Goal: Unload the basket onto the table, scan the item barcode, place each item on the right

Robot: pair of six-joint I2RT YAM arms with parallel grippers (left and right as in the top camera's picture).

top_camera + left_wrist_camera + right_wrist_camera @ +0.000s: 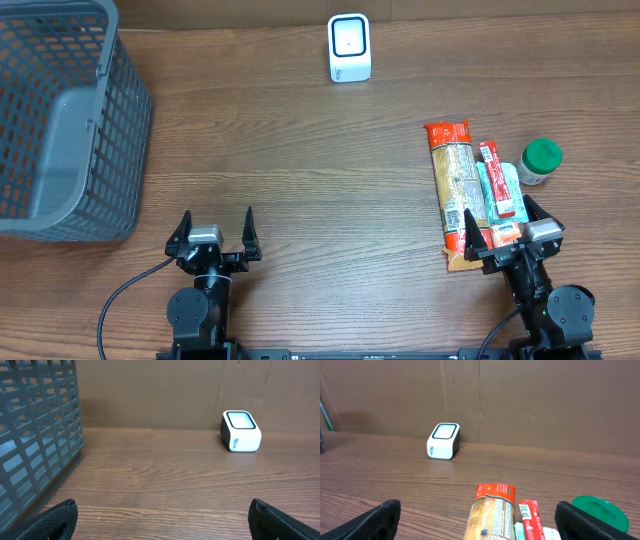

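Basket (128, 130) stands far left; jar (541, 160) beside packets (458, 190).

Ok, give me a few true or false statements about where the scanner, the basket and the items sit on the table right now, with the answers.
1. The scanner stands on the table, outside the basket. True.
2. The pasta packet lies inside the basket. False: it lies on the table, by the right end effector.
3. The left end effector and the right end effector are both open and hold nothing. True.
4. The green-lidded jar stands to the left of the scanner. False: it stands on the right side of the table, near the right end effector.
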